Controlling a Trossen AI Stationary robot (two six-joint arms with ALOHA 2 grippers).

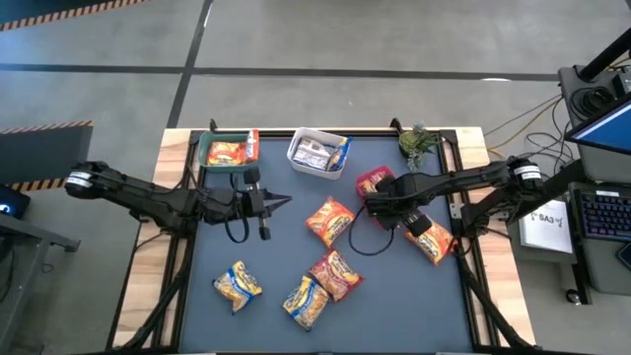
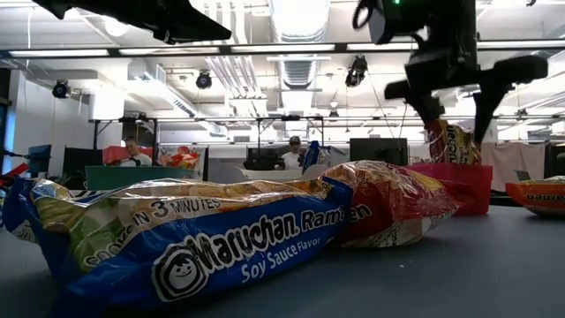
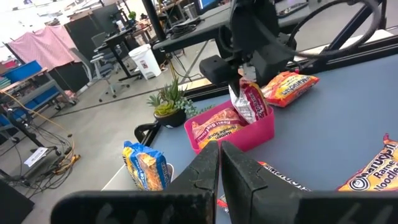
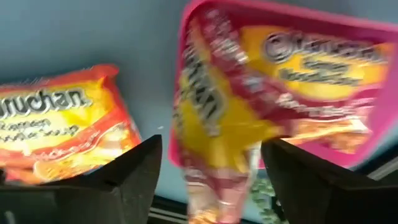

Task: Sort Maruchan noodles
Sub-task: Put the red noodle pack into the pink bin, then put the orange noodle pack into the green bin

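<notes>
Your table [image 1: 394,316] fills the centre of the high view, with loose Maruchan noodles [image 1: 329,220] scattered across its middle and lower part. Three bins sit along its upper edge: green bin [image 1: 212,148] at upper left, white bin [image 1: 301,148] in the middle, red bin [image 1: 367,179] right of centre.

Your right gripper [image 2: 455,110] hangs directly over the red bin, fingers spread wide, and a red packet [image 4: 214,124] stands on end between them, its long axis upright and its lower end already inside the bin. It looks released or nearly so. The next loose pack, the orange one [image 1: 431,240], lies just right of that gripper, so the right arm is nearer.

Your left gripper [image 1: 268,203] waits left of centre, fingers pressed together on nothing.
</notes>
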